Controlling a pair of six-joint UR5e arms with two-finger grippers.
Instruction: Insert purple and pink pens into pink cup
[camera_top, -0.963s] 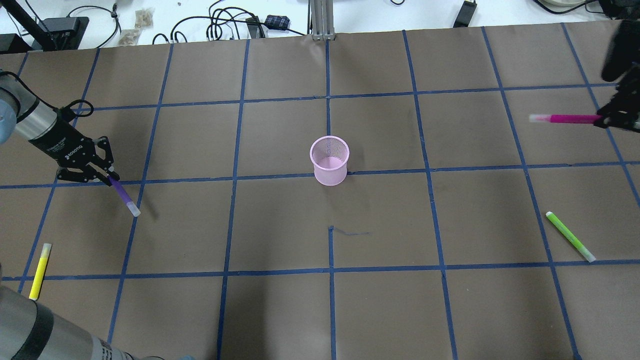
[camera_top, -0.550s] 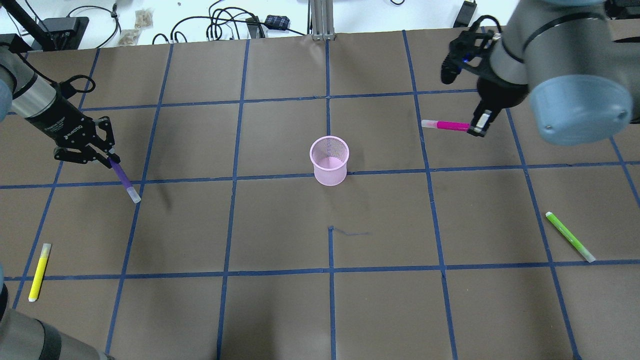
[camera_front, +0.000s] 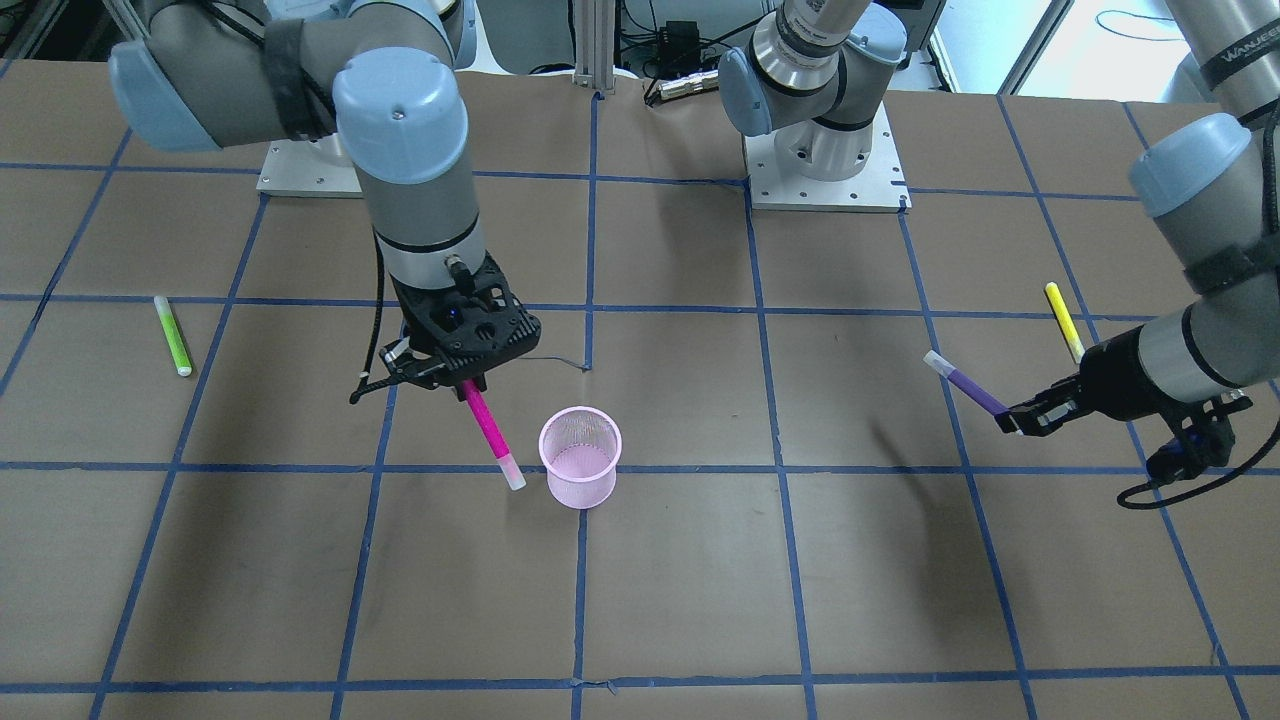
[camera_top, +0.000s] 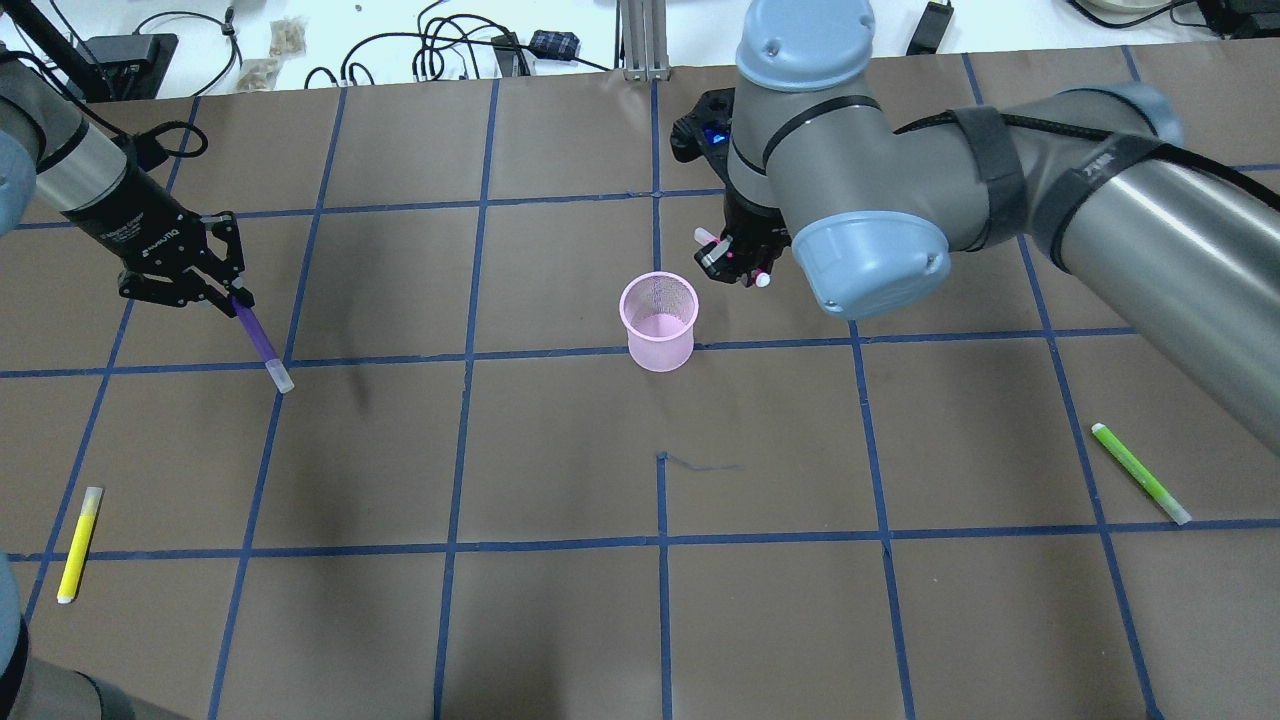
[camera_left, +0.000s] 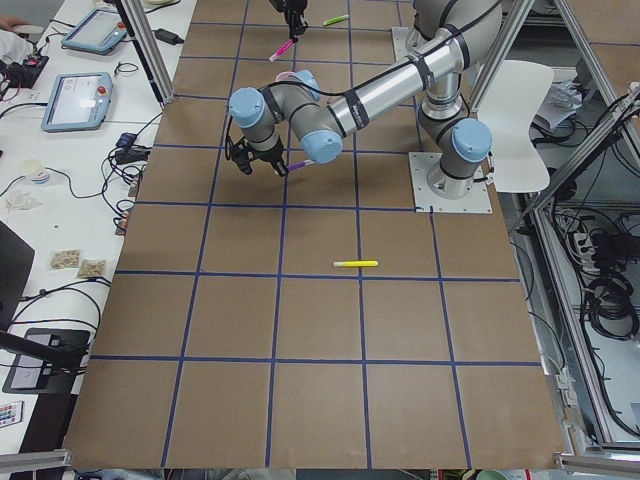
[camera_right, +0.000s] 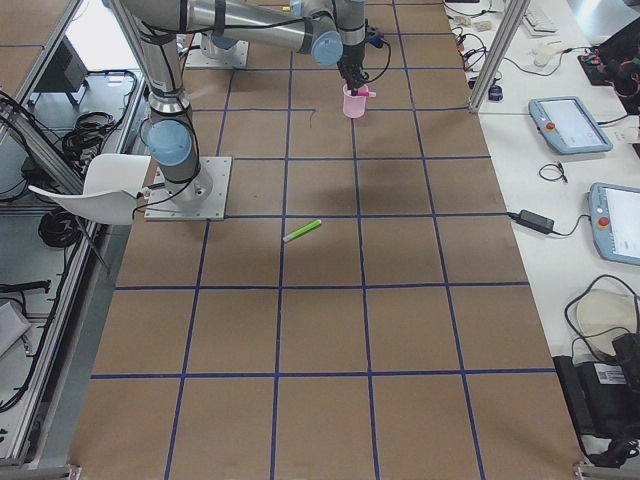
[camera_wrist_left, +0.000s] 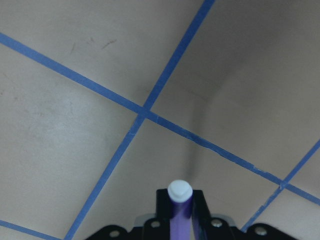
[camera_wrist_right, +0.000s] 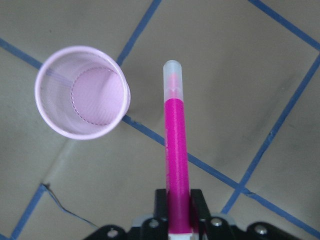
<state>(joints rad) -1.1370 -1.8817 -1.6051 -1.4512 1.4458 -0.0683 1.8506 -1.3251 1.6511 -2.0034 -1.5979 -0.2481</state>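
The pink mesh cup (camera_top: 658, 322) stands upright and empty at mid table; it also shows in the front view (camera_front: 580, 470) and the right wrist view (camera_wrist_right: 82, 92). My right gripper (camera_front: 470, 385) is shut on the pink pen (camera_front: 490, 430), which points steeply down with its clear cap just beside the cup's rim, outside it. In the right wrist view the pink pen (camera_wrist_right: 176, 150) lies to the right of the cup's mouth. My left gripper (camera_top: 235, 300) is shut on the purple pen (camera_top: 262, 345) and holds it above the table, far to the cup's left.
A yellow pen (camera_top: 78, 545) lies at the near left, and a green pen (camera_top: 1140, 473) at the near right. Cables and small items (camera_top: 450, 50) lie beyond the table's far edge. The right arm's elbow (camera_top: 870, 250) hangs over the area right of the cup.
My right arm has swept in from the right edge to just beside the cup, turning the pink pen from level to pointing down. My left gripper moved slightly farther away with the purple pen.
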